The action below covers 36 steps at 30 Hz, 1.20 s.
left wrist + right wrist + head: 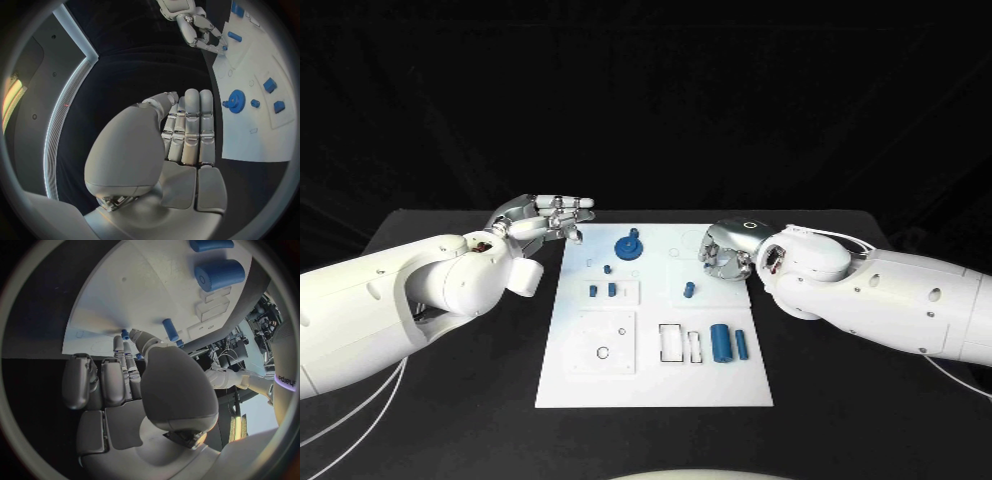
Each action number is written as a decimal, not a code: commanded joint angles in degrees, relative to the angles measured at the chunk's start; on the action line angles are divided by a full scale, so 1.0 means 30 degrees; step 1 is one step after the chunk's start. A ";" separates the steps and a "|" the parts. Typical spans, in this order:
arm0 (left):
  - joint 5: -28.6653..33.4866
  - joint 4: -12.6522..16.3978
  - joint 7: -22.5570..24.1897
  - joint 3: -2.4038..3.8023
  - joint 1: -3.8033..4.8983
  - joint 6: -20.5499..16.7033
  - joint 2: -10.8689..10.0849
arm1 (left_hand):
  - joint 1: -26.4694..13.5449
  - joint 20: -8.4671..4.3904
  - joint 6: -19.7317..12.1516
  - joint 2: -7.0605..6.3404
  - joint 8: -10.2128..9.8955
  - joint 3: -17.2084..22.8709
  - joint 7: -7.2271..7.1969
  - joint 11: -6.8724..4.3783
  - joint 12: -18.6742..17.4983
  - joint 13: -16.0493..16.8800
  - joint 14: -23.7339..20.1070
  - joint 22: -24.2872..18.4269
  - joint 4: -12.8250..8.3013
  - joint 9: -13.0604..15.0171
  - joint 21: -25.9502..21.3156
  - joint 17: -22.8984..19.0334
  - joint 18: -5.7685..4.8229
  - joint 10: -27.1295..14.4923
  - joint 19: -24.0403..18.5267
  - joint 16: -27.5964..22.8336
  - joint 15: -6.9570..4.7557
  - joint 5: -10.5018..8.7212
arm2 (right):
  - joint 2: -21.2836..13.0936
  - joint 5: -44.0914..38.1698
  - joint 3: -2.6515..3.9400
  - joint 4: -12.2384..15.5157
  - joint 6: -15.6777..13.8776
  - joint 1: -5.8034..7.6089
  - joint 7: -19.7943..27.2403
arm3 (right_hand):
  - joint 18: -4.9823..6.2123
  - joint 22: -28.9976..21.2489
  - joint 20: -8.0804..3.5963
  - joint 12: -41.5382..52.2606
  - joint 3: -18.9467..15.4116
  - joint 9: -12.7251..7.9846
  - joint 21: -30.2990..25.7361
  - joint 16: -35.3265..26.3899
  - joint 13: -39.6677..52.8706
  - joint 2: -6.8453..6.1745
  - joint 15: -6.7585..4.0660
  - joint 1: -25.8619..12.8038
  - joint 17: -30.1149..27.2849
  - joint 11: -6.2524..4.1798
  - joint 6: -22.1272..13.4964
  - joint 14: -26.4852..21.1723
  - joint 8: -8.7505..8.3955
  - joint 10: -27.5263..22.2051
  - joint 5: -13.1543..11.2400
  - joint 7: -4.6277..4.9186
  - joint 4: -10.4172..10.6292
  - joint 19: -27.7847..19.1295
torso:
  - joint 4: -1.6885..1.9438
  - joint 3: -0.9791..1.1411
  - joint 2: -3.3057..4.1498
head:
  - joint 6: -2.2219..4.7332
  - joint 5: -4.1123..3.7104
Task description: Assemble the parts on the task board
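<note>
- Risk first: the right hand (726, 250) hangs low over the upper right of the task board (733, 385), fingers curled down close beside a small blue peg (688, 290). I judge a careless descent could knock that peg flat or push it along the white surface.
- Whether this hand holds anything I cannot tell. In the right wrist view its fingertips (128, 347) sit right by small blue pieces, but contact is not clear.
- Left hand (542, 217) is at the board's upper left corner, fingers straight and together, palm empty, gripping nothing. A sweep inward from there could strike the blue gear (629, 246) standing near the top centre.
- Large blue cylinder (721, 342) lies on its side at lower right of the board with a slimmer blue rod (741, 345) just beside it. Both look round, so I judge a nudge might roll them toward the edge.
- Recesses: two rectangular slots (672, 343) left of the cylinder appear unfilled; two small blue pieces (602, 291) sit at centre left, though I cannot tell whether they are seated in pockets.
</note>
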 commanded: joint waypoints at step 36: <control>0.0327 0.0039 0.0030 0.0020 0.0031 0.0848 0.0028 | 0.0107 0.0032 -0.0265 0.0308 0.0086 -0.0217 0.0170 0.0126 0.0127 -0.0093 -0.0198 -0.0074 -0.0344 -0.0138 -0.0204 -0.0183 0.0106 -0.0414 0.0080 -0.0245 0.0073 -0.0063 | 0.0141 -0.0504 -0.0014 -0.0158 -0.1673 -0.0496 -0.0016 | -0.0437 0.2803 -0.0248 -0.0264 0.2590 0.0392 0.1287 0.0665 -0.0421 0.0947 -0.0283 0.0692 0.0447 -0.0328 0.1579 0.0775 0.0136 0.1725 -0.1386 -0.0213 -0.1623 0.0521 | -0.0011 0.0007 -0.0018 | -0.0122 0.0034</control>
